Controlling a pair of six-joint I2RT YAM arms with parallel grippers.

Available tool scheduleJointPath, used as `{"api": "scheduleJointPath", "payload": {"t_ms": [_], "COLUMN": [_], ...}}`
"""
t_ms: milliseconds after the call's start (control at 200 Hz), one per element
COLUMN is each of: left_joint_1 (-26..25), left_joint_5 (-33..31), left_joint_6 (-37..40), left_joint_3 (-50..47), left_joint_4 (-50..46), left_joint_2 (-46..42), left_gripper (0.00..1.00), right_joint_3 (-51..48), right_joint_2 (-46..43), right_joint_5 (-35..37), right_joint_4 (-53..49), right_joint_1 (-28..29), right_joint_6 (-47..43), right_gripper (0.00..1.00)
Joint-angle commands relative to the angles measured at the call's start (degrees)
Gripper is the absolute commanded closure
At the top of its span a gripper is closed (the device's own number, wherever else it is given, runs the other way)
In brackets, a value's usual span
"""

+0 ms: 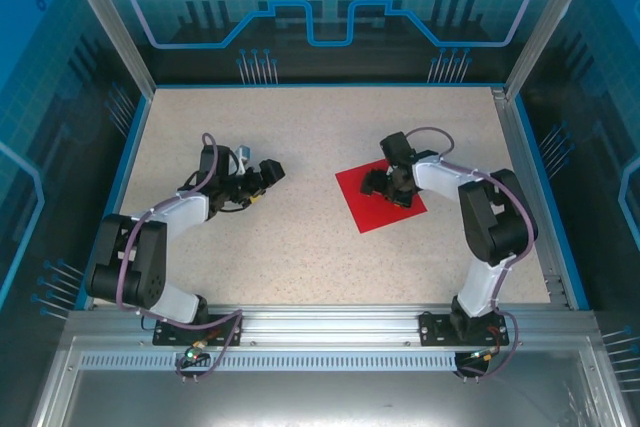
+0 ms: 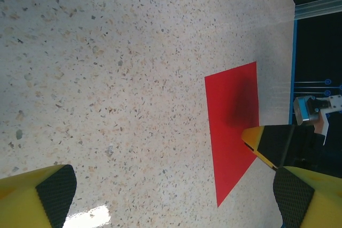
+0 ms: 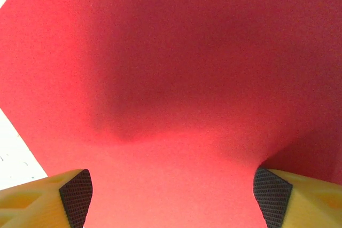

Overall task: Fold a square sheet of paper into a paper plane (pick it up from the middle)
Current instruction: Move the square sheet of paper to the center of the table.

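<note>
One square sheet of paper point(image 1: 375, 210), two arms point(image 1: 180, 213) point(image 1: 487, 215), one table point(image 1: 300, 247).

The square sheet of paper point(image 1: 378, 211) lies flat on the table point(image 1: 300, 247), right of centre. The right hand point(image 1: 386, 185) is over the sheet's middle, a finger to each side. The left hand point(image 1: 266, 175) is over bare table to the left, well apart from the sheet and pointing toward it.
</note>
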Motion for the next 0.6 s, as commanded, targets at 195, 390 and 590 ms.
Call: {"api": "scheduleJointPath", "payload": {"t_ms": [195, 390, 590], "left_joint_1": [-0.4, -0.6, -1.8], "left_joint_5": [0.7, 1.5, 1.8], "left_joint_6": [0.6, -0.9, -0.1], "left_joint_3": [1.2, 1.0, 0.9], "left_joint_4": [2.5, 3.7, 6.3], "left_joint_2": [0.7, 1.3, 1.7], "left_gripper": [0.01, 0.01, 0.01], "right_joint_3": [-8.6, 1.5, 7.1], "right_joint_2": [-3.0, -5.9, -5.9], "right_joint_5": [0.3, 6.6, 18.1], "right_joint_4": [8.3, -2.1, -6.8], "right_joint_1": [10.9, 12.4, 12.1], "right_joint_6": [26.3, 13.7, -10.6], "right_gripper": [0.16, 0.08, 0.01]}}
